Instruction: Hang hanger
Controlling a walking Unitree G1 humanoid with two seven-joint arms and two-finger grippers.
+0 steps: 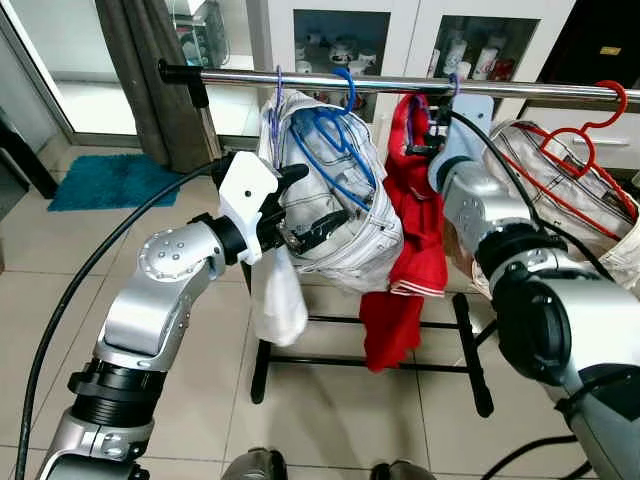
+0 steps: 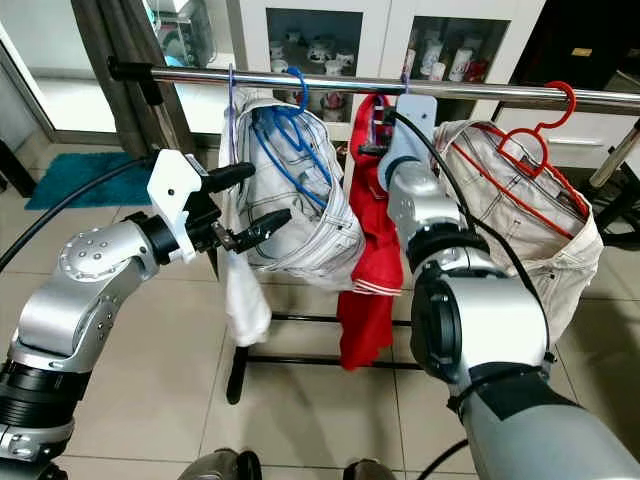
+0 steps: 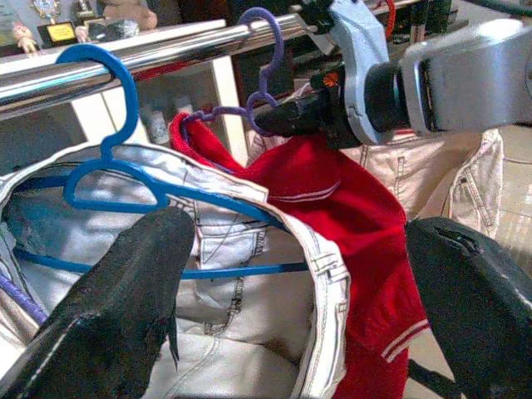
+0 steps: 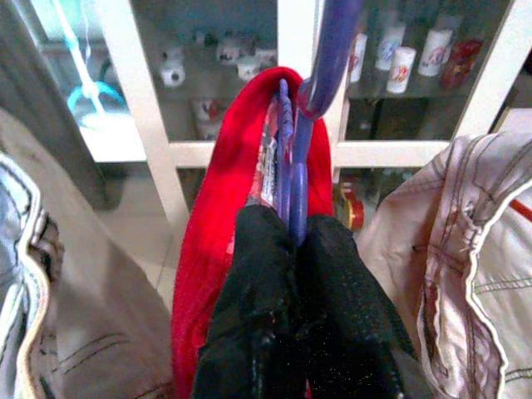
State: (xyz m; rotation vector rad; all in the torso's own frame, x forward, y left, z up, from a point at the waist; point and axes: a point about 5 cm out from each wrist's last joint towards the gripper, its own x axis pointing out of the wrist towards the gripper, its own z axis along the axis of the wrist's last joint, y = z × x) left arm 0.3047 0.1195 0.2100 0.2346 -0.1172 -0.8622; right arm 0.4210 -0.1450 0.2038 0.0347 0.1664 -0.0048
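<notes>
Purple hanger point(image 3: 264, 100) pinched at its neck between the pressed-together fingers of the right gripper point(image 4: 293, 241), hook looped over the chrome rail point(image 1: 400, 84) and seemingly seated, though contact at the top hard to confirm. Carries a red garment point(image 1: 405, 250) draped down below the rail. Hangs between a blue hanger point(image 1: 335, 140) with pale denim point(image 1: 340, 230) on the robot's left and a red hanger point(image 1: 585, 140) with beige clothing point(image 2: 520, 200) on its right. Left gripper point(image 2: 245, 205) spread wide, one finger above and one below, close against the denim and perhaps brushing it, holding nothing. Task judged nearly finished: release and withdrawal remaining. Risks from here: opening while the hook sits only on its tip, letting hanger and garment slide off to the tiled floor point(image 1: 330, 410); pulling the arm back before the fingers part fully, dragging the neck along and unhooking it; red fabric caught between the fingers and tugged off the hanger; right forearm, close beside the beige clothing, snagging it on retreat and swinging the red hanger. Spread left fingers liable to catch in the denim folds or the blue hanger wire if moved carelessly, rocking the whole rack point(image 1: 470, 350) and disturbing the freshly placed hook.
</notes>
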